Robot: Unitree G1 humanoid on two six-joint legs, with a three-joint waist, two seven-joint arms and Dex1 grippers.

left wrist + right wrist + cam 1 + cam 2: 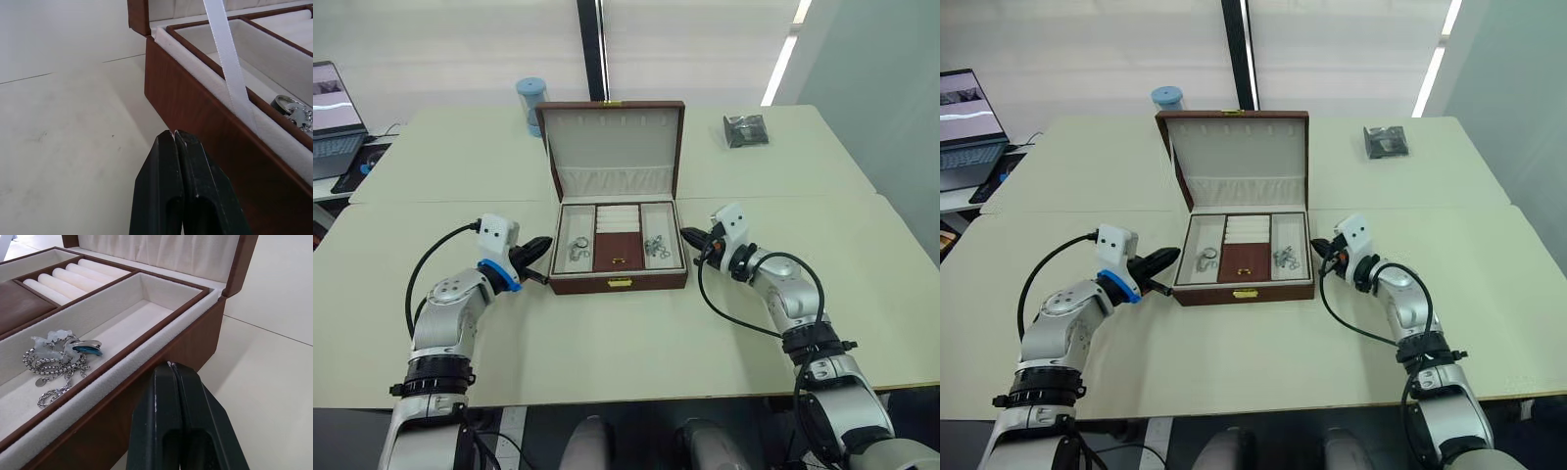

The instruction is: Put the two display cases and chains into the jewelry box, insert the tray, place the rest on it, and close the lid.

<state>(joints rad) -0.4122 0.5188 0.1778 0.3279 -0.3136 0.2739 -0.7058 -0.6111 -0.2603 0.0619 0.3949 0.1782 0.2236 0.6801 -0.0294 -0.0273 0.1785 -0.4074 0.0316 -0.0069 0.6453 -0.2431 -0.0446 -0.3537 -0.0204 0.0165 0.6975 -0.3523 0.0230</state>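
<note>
- The jewelry box (619, 280) stood open at the table's (607, 352) centre, its lid (612, 147) upright at twelve o'clock.
- The tray (618, 238) sat inside it, with silvery pieces (657, 248) in both side compartments and a small gold item (619, 260) on the brown centre.
- The left gripper (540, 259), clenched and empty, lay at the box's nine o'clock.
- The right gripper (693, 236), clenched and empty, lay at its three o'clock.
- A dark packet (745, 129) lay well apart at two o'clock.

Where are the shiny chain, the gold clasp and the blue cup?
silvery chain (51, 366), right wrist view, its coiled links.
gold clasp (620, 283), left eye view, its middle.
blue cup (530, 103), left eye view, its side.
</note>
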